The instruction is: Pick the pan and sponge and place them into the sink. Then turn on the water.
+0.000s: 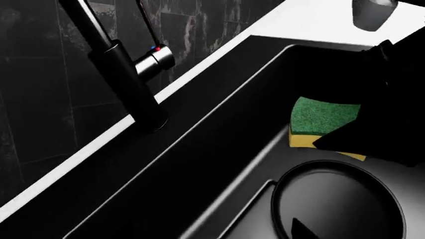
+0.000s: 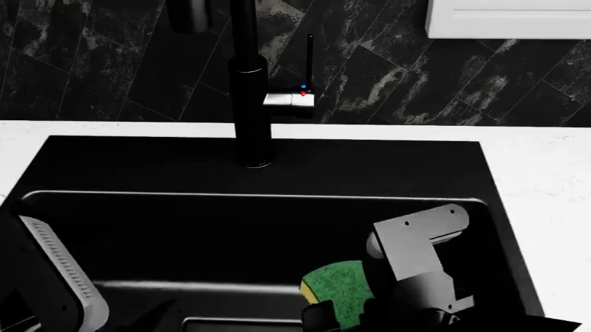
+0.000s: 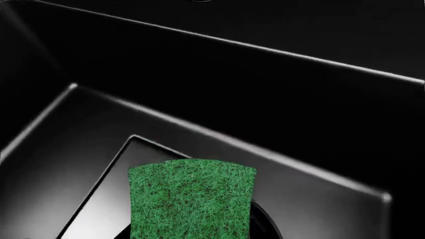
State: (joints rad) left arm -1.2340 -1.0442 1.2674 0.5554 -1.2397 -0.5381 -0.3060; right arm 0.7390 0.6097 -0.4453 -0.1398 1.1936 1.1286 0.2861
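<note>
The sink [image 2: 277, 228] is a black basin with a tall black tap [image 2: 249, 104] behind it. The black pan [image 1: 339, 204] lies flat on the sink floor. My right gripper [image 2: 347, 311] is down inside the basin, shut on the green and yellow sponge [image 2: 334, 285], and holds it just above the pan's far rim. The sponge [image 3: 191, 199] fills the lower middle of the right wrist view, over the drain plate [image 3: 106, 199]. It also shows in the left wrist view [image 1: 322, 115]. My left gripper [image 2: 111, 311] is open and empty at the sink's left end, its ribbed pad [image 2: 65, 277] showing.
The tap's thin lever [image 2: 309, 62] stands upright beside a valve with red and blue dots [image 1: 158, 55]. A white counter [image 2: 544, 180] surrounds the sink. A grey cup [image 1: 375, 12] stands on it. A dark tiled wall rises behind.
</note>
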